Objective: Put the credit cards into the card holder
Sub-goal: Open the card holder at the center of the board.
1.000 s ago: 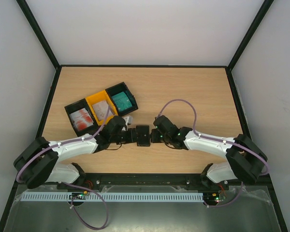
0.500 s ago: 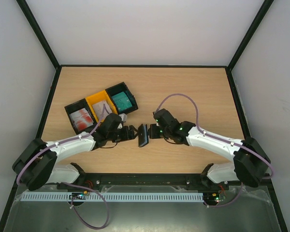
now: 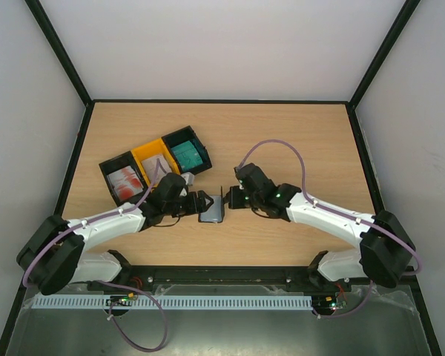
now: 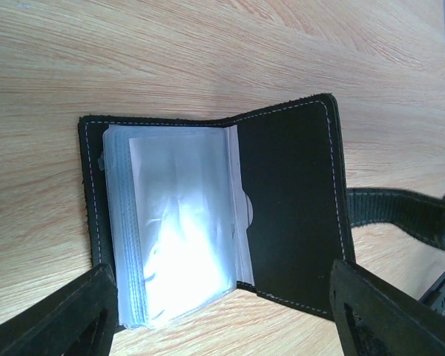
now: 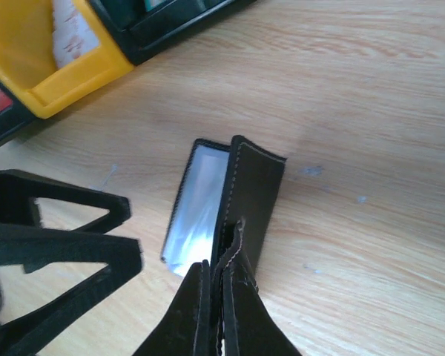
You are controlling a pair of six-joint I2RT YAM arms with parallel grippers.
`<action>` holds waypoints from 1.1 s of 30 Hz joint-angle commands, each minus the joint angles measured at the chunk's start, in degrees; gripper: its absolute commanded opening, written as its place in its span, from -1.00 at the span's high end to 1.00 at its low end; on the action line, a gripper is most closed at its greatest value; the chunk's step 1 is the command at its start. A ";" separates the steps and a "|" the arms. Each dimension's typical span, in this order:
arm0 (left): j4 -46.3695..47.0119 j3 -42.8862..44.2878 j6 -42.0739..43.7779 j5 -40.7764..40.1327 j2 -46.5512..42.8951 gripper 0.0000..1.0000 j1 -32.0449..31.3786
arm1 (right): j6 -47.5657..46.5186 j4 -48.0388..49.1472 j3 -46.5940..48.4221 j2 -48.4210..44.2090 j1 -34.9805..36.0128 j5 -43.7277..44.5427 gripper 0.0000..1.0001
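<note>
The card holder (image 3: 211, 211) lies open on the table. In the left wrist view its clear plastic sleeves (image 4: 178, 222) face up beside the black cover flap (image 4: 297, 200). My right gripper (image 3: 225, 200) is shut on the strap at the edge of that flap (image 5: 256, 196) and holds it upright; its fingertips (image 5: 221, 285) pinch the leather. My left gripper (image 3: 200, 202) is open and empty, just left of the holder, its fingers (image 4: 67, 319) wide apart. The credit cards lie in three bins: red-and-white (image 3: 124, 182), grey-white (image 3: 157, 167), teal-green (image 3: 188, 153).
The row of three bins, black (image 3: 113, 169), yellow (image 3: 147, 152) and black (image 3: 181, 136), stands at an angle just behind my left arm. The yellow bin (image 5: 37, 67) also shows in the right wrist view, close to the holder.
The holder was closed between both grippers, then stood on edge. Now it is open, sleeve side up toward the left. My left gripper has let go and opened.
</note>
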 commanded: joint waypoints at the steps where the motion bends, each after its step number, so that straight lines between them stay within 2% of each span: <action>1: 1.13 1.04 0.26 -0.19 -0.18 -0.51 0.37 | -1.76 -4.58 -0.63 0.93 -0.37 11.08 0.96; 4: 2.18 1.11 0.17 1.00 1.25 -0.36 0.35 | -2.04 -7.52 -1.49 1.70 -0.56 18.92 0.96; 8: 3.58 2.08 0.15 2.83 3.90 -0.20 0.37 | -1.53 -9.59 -2.15 4.30 -0.79 24.90 0.93; 11: 4.47 3.33 0.07 4.33 6.43 -0.11 0.37 | -0.77 -12.03 -0.82 7.00 -0.80 28.02 0.75; 15: 4.71 4.35 -0.96 5.08 9.59 -0.03 0.37 | -0.16 -13.26 1.06 6.39 -0.81 30.83 0.37; 18: 4.71 4.73 -1.84 5.05 11.01 0.05 0.37 | -1.72 -11.88 2.72 3.71 -0.80 28.12 0.24; 25: 4.71 4.74 -3.61 4.96 12.50 0.11 0.37 | -5.67 -4.19 2.81 0.41 -0.74 11.02 0.14; 30: 2.73 4.78 -4.60 4.13 13.03 -0.05 0.37 | -3.82 -2.20 0.91 3.74 -0.76 5.86 0.14; 33: 3.43 4.69 -4.76 5.19 14.16 -0.06 0.37 | -3.08 -1.17 -0.42 4.41 -0.76 5.01 0.14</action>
